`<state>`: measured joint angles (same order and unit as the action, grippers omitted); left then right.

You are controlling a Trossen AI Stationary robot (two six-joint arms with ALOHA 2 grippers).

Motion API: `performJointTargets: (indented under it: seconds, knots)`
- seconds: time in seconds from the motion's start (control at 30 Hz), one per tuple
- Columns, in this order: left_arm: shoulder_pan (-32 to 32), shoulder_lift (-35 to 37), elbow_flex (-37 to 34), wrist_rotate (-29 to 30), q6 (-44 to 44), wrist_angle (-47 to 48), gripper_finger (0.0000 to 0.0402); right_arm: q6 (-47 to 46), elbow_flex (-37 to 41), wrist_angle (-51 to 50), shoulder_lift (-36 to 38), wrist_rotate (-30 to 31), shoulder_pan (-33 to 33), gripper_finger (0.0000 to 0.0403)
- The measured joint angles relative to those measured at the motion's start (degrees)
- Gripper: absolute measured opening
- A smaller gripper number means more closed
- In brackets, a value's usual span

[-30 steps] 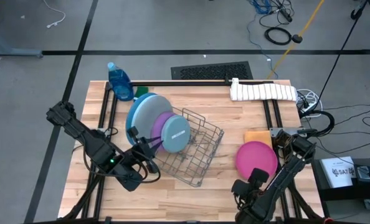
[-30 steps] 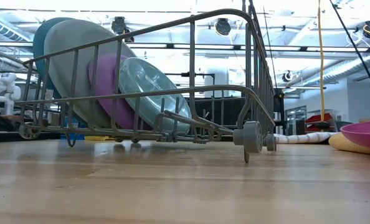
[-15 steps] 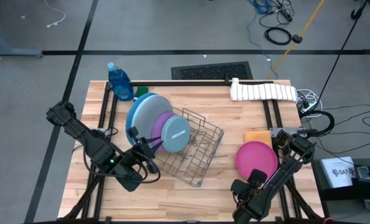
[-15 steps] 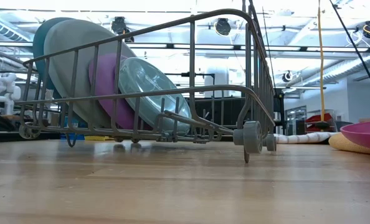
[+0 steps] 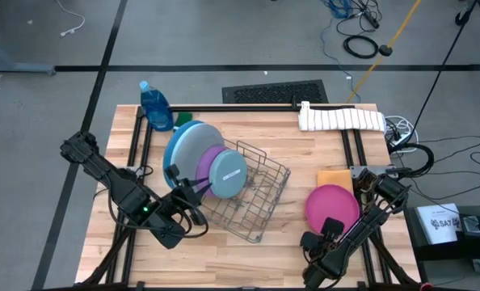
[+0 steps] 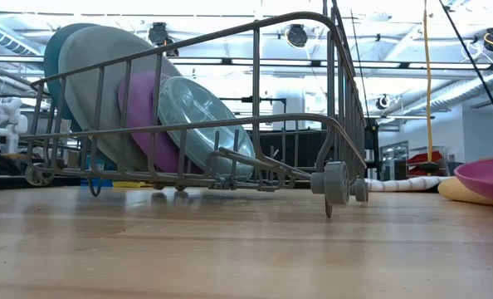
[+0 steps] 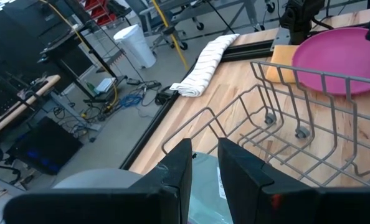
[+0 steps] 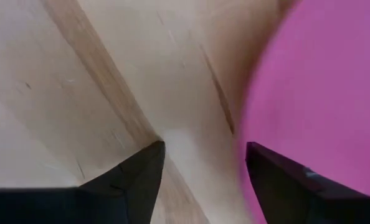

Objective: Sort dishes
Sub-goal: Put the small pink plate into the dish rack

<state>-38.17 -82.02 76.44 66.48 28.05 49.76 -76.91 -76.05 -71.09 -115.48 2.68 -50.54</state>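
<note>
A wire rack [image 5: 252,198] holds a teal plate [image 6: 60,41], a grey plate [image 5: 187,145], a purple plate [image 5: 210,162] and a pale blue plate [image 5: 228,174], all on edge in its slots. My left gripper [image 5: 193,190] is at the near-left rim of these plates, shut on the pale blue plate [image 7: 203,193]. A pink plate [image 5: 334,206] lies on the table's right, its far part resting on an orange sponge [image 5: 333,178]. My right gripper [image 5: 330,230] is open, low over the table at the pink plate's near rim [image 8: 322,93]. My left gripper pinches the pale blue plate's rim [image 7: 205,186] between its two fingers, coming level from the table's near-left side. The plate stands on edge in the rack, leaning on the purple plate. My right gripper: I cannot tell whether its finger [image 8: 284,180] touches the pink plate's rim.
A blue bottle [image 5: 155,105] stands at the far-left corner and a rolled white towel [image 5: 341,119] lies along the far-right edge. Bare wood shows along the near edge between the two arms [image 5: 256,259].
My right arm has come down a little toward the table, its gripper staying open by the pink plate. The left arm and the plates in the rack have kept still.
</note>
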Motion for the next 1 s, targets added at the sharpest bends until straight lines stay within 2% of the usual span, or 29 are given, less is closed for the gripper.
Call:
performJointTargets:
  seconds: [0.23,0.43,0.63,0.8,1.0]
  knots:
    - [0.4,0.0,0.0,0.9,0.0,0.0,0.0081,-2.5,4.5,3.0,0.6,-1.1,0.2,0.0205]
    - [0.4,0.0,0.0,1.1,0.0,0.0,0.0081,0.6,5.0,4.6,0.6,-0.8,0.3,0.0161]
    - [0.7,0.0,0.0,1.1,0.1,0.0,0.0081,1.1,1.8,1.4,3.1,4.6,0.2,0.0109]
    - [1.0,0.0,0.0,1.1,0.1,-1.2,0.0081,-0.4,-2.0,-1.2,7.5,6.6,0.4,0.0119]
    - [1.1,-0.4,0.0,1.1,0.0,-1.4,0.0081,1.1,-4.1,3.8,10.8,8.2,0.3,0.0172]
